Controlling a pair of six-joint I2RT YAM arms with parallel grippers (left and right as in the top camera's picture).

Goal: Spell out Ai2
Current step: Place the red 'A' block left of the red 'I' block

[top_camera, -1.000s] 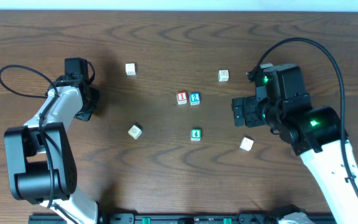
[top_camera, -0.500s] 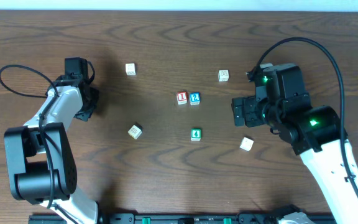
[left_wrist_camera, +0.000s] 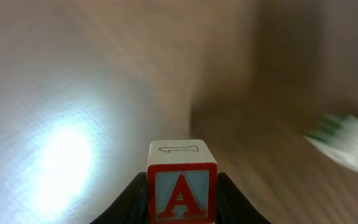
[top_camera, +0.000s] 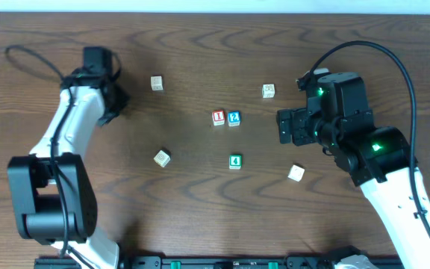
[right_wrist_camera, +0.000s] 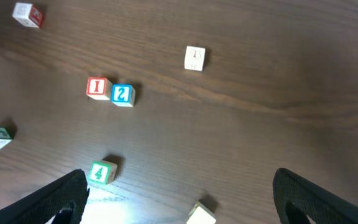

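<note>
My left gripper (left_wrist_camera: 182, 202) is shut on a red-bordered block with a red letter A (left_wrist_camera: 183, 186), held off the table; in the overhead view that gripper (top_camera: 114, 101) is at the far left and the block is hidden under it. A red I block (top_camera: 218, 117) and a blue 2 block (top_camera: 234, 117) stand side by side, nearly touching, at the table's middle, and show in the right wrist view (right_wrist_camera: 97, 88), (right_wrist_camera: 122, 94). My right gripper (top_camera: 284, 127) is open and empty, above the table right of them.
A green 4 block (top_camera: 234, 161) lies below the pair. Pale blocks lie at the upper left (top_camera: 156, 82), lower left (top_camera: 162, 158), upper right (top_camera: 268, 90) and lower right (top_camera: 295, 173). The dark wooden table (top_camera: 200, 202) fills the view.
My left arm has swung up and away from the table's left side, carrying the A block; its wrist view is blurred. My right gripper rose slightly.
</note>
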